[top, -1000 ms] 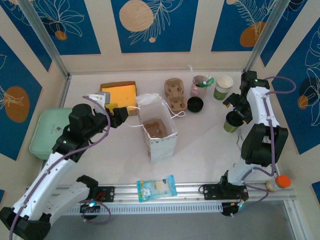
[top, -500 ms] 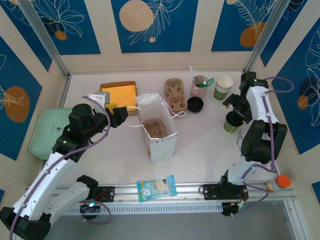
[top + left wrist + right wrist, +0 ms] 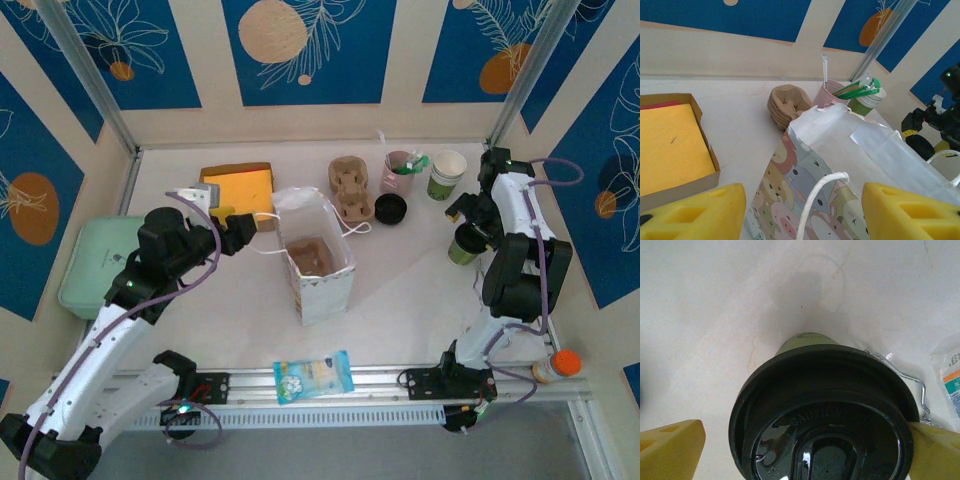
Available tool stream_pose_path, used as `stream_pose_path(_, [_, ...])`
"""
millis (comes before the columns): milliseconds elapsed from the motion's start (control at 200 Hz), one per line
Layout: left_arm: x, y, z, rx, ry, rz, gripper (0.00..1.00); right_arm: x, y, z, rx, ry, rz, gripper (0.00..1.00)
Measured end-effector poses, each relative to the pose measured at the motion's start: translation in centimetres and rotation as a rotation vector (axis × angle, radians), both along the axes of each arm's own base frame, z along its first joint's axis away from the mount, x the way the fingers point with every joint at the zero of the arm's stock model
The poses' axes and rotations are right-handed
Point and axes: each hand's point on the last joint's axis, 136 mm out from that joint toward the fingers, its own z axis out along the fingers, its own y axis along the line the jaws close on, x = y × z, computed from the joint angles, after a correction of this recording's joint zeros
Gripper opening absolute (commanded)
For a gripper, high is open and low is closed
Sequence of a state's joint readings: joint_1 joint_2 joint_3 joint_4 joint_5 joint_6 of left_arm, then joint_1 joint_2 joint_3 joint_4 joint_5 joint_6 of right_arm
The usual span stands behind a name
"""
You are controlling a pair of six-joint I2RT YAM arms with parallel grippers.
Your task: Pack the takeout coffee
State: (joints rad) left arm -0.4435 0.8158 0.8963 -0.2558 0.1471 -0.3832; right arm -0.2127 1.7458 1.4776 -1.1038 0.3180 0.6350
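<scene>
The takeout coffee [image 3: 463,245] is a green paper cup under a black lid [image 3: 825,415], standing on the table at the right. My right gripper [image 3: 467,236] is open, its yellow fingers [image 3: 670,450] on either side of the lid; the left one stands clear of it. A printed paper bag [image 3: 322,285] stands open mid-table with a brown pulp carrier [image 3: 312,257] inside. My left gripper [image 3: 243,226] is open at the bag's left rim, and the white string handle [image 3: 815,200] lies between its fingers.
A second green cup with a white rim [image 3: 447,175], a pink cup of stirrers [image 3: 400,170], a loose black lid [image 3: 390,208] and stacked pulp carriers [image 3: 350,190] line the back. A box with a yellow sponge [image 3: 237,187] sits back left. A snack packet [image 3: 313,375] lies at the front edge.
The right arm's elbow has shifted slightly left. The lidded cup, the bag and the left arm have not moved.
</scene>
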Motion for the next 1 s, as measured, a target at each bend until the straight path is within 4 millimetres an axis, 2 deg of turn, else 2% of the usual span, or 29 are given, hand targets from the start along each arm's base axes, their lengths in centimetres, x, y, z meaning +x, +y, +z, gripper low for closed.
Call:
stream_pose_path(310, [0.2, -0.1, -0.3, 0.005, 0.010, 0.000, 0.63, -0.1, -0.1, -0.1, -0.012, 0.012, 0.006, 0.99])
stream_pose_path(680, [0.4, -0.2, -0.6, 0.008, 0.018, 0.000, 0.63, 1.6, 3.3, 0.4, 0.005, -0.014, 0.105, 1.00])
stream_pose_path(1001, [0.2, -0.1, -0.9, 0.018, 0.026, 0.002, 0.63, 2.1, 3.6, 1.3, 0.010, -0.030, 0.112, 1.00])
